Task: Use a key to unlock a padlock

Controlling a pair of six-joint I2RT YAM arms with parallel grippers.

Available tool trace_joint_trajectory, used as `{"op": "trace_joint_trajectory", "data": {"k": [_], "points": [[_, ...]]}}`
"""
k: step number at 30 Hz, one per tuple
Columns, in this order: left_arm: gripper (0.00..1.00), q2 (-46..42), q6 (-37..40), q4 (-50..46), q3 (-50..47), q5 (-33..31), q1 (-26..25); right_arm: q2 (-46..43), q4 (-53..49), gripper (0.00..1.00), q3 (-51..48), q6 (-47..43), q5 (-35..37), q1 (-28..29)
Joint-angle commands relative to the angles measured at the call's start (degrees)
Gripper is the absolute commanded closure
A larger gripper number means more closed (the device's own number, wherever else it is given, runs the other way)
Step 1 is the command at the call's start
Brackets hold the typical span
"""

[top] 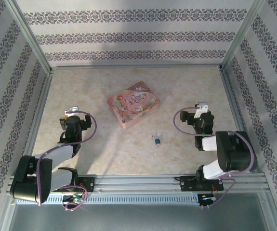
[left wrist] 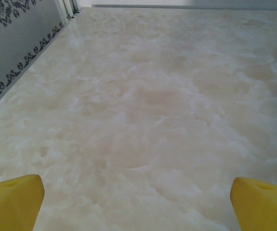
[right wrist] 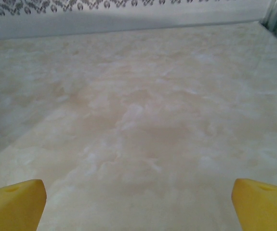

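The padlock [top: 156, 140] is a tiny silvery item with a small blue part, lying on the pale marbled table [top: 104, 144] between the two arms, nearer the front edge. I cannot make out a separate key beside it. My left gripper [top: 71, 111] hovers over the left side of the table, well left of the padlock. In the left wrist view its yellow fingertips [left wrist: 13, 199] stand wide apart with bare table between them. My right gripper [top: 203, 107] is to the right of the padlock and farther back. Its yellow fingertips [right wrist: 14, 202] are also spread, holding nothing.
A flat pink illustrated tin [top: 134, 105] lies at the table's middle, behind the padlock. Patterned walls with metal frame posts [top: 30, 38] enclose the table on three sides. A metal rail [top: 138, 183] runs along the front edge between the arm bases.
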Motion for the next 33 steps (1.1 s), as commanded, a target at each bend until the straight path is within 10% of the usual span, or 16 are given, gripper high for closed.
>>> {"op": "trace_joint_trajectory", "data": {"k": [1, 28, 33], "points": [[0.01, 1.9, 1.7, 6.7, 1.5, 3.9, 1.6, 0.7, 7.3, 0.02, 0.5, -0.4, -2.5, -0.6], [0.01, 10.4, 5.1, 19.1, 2.3, 12.0, 2.5, 0.2, -3.6, 0.02, 6.5, -1.0, 2.5, 1.2], [0.01, 19.1, 6.0, 32.7, 0.1, 12.4, 2.6, 0.1, -3.8, 0.02, 6.6, -1.1, 2.7, 1.3]]}}
